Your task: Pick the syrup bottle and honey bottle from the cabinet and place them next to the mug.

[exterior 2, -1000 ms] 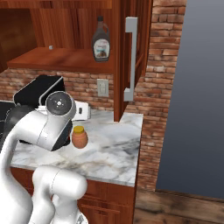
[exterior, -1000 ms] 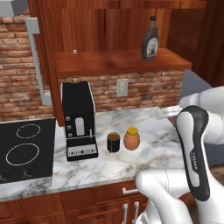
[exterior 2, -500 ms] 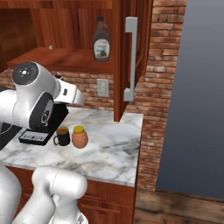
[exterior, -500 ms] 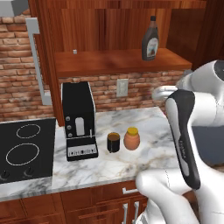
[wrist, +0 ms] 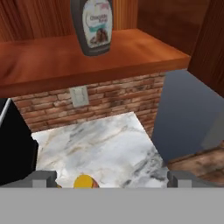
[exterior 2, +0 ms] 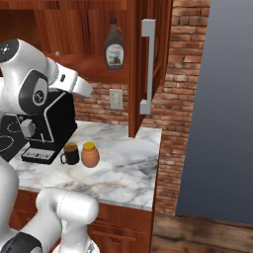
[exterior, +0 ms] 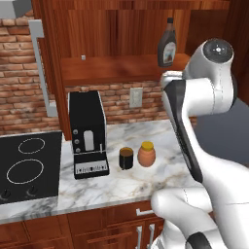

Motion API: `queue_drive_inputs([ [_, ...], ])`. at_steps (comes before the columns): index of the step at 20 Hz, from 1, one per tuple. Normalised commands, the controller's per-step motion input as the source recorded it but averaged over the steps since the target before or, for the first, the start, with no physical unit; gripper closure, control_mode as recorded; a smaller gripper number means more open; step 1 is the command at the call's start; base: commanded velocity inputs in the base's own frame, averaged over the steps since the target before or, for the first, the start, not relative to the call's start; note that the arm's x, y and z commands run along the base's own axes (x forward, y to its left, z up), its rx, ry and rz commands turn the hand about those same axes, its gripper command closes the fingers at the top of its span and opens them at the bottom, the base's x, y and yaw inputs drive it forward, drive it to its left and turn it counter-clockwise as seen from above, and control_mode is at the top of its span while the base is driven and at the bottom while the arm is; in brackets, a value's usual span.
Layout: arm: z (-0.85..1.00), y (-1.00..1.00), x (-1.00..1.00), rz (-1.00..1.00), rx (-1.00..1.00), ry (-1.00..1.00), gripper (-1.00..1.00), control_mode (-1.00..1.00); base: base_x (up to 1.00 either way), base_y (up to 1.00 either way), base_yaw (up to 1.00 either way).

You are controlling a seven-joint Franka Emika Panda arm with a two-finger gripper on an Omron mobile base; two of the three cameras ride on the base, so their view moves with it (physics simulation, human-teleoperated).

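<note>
Hand (wrist: 107, 179) higher now (open, empty)

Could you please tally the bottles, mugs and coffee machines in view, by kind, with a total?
Bottles: 2, the syrup bottle on the cabinet shelf and the honey bottle on the counter.
Mugs: 1, the mug beside the honey bottle.
Coffee machines: 1, the coffee machine left of the mug.
Total: 4

Table (exterior: 146, 182), white-grey marble: black coffee machine (exterior: 87, 133) at left; mug (exterior: 126, 158) beside it; honey bottle (exterior: 146, 153) just right of the mug; black cooktop (exterior: 26, 168) at far left.
Cabinet shelf (exterior: 112, 73), reddish wood: syrup bottle (exterior: 168, 44) upright near its right end.
</note>
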Motion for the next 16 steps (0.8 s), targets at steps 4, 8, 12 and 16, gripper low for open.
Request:
queue_drive_inputs([
  [4,0.39,-0.16,0.03,-0.02,0.03,-0.04,-1.0,-1.0,0.0,0.0,0.0],
  [8,0.15,-0.13,0.0,0.03,0.07,-0.05,-1.0,-1.0,0.0,0.0,0.0],
  [12,0.24,-0.13,0.04,0.12,0.06,-0.01,-1.0,-1.0,0.0,0.0,0.0],
  [16,0.13,-0.1,0.22,0.14,0.03,0.0,-1.0,-1.0,0.0,0.0,0.0],
])
